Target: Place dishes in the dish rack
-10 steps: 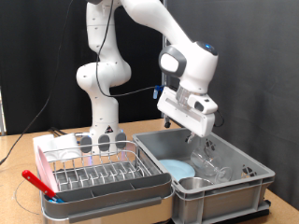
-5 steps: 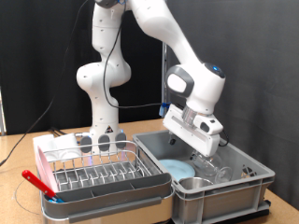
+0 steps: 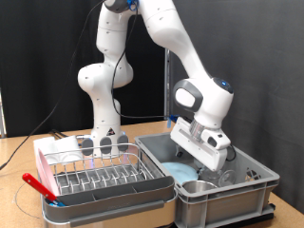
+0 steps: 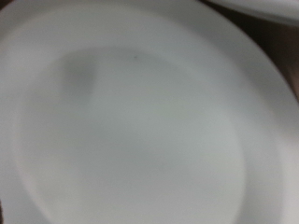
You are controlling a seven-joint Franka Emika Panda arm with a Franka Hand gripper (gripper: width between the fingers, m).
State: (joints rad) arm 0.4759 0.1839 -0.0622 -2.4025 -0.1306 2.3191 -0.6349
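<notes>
Gripper [image 3: 211,161] down inside grey bin [image 3: 249,190], over light-blue plate [image 3: 180,170]; fingers fully open; dish rack [image 3: 100,177] at 9 o'clock

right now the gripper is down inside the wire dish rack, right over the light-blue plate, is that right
Not quite. The exterior view shows the gripper lowered into the large grey bin, not the wire dish rack, which stands apart at the exterior view's left. It is right over the light-blue plate, which lies in the bin; the wrist view is filled by a pale round plate.
</notes>
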